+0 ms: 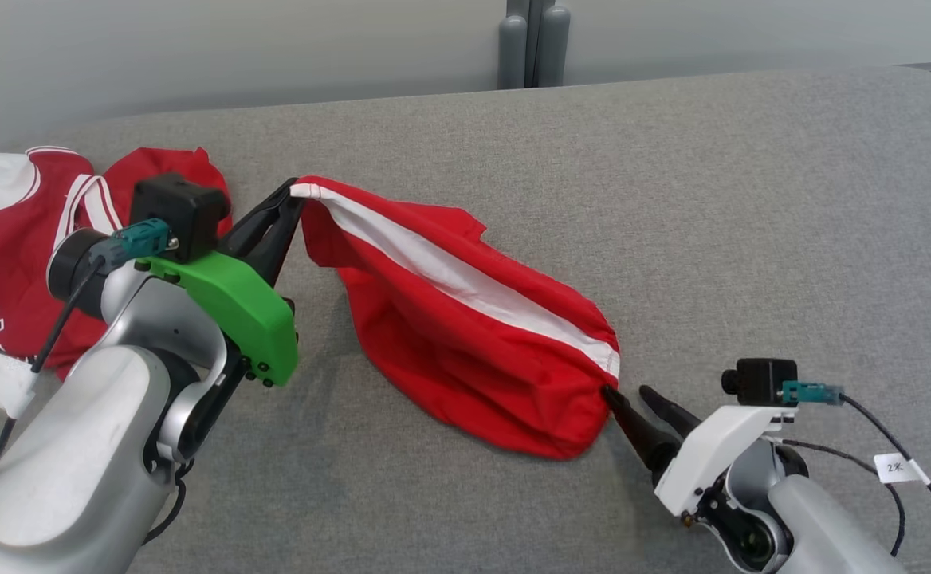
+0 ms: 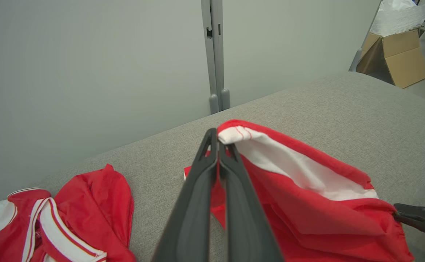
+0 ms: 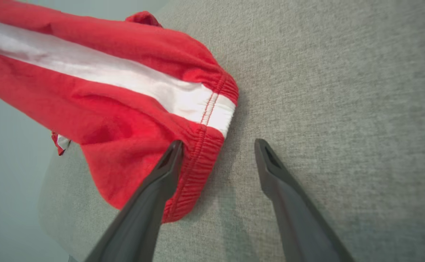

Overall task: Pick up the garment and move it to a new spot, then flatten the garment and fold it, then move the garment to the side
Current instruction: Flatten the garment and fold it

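Garment (image 1: 465, 319) is a pair of red shorts with a white side stripe, sprawled across the middle of the grey table (image 1: 752, 199) with one end lifted. Your left gripper (image 1: 294, 195) is clamped tight on that raised, white-trimmed corner. Your right gripper (image 1: 626, 392) has its jaws spread wide at the elastic waistband end, one finger touching the fabric, holding nothing. A red and white jersey (image 1: 11, 231) lies bunched at the table's far left.
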